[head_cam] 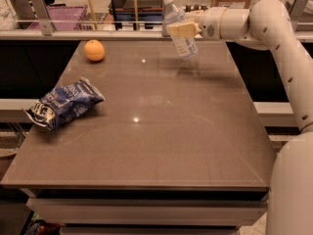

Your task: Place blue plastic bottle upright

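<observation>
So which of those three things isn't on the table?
The blue plastic bottle: the gripper holds it tilted above the table near its far edge. The orange and snack bag lie on top.

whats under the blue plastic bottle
Only bare table; the blue plastic bottle hangs tilted above its far side, held by the gripper. The gripper covers the bottle's middle.

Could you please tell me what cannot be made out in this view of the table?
- Camera view: the small clear plastic bottle with a pale blue label, held tilted above the far right of the brown table, has its middle covered by the near finger of the gripper.
- Camera view: the far finger is hidden behind the bottle.
- Camera view: print on the dark blue-and-white snack bag is too small to read.
</observation>
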{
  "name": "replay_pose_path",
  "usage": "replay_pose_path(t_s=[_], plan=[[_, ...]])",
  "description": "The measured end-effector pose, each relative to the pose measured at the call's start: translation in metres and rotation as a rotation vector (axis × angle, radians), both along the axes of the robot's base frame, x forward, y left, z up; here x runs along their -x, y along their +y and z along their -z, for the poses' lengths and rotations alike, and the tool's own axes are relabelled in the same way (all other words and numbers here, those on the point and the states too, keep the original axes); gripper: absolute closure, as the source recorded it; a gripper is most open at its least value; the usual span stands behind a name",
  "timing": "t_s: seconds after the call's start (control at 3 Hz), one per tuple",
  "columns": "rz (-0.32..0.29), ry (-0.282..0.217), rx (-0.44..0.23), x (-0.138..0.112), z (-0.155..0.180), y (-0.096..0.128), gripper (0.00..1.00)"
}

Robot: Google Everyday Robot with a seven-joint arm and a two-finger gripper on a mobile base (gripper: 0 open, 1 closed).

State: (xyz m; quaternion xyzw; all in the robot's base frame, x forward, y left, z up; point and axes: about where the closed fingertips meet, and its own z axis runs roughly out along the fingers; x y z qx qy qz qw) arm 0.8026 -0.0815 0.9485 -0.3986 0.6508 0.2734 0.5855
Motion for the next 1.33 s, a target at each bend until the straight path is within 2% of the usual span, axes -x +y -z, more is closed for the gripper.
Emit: replay_pose_path(t_s=[1.33], plan=[[-0.029, 0.024, -0.103, -0.01, 0.024, -0.005, 1.0]])
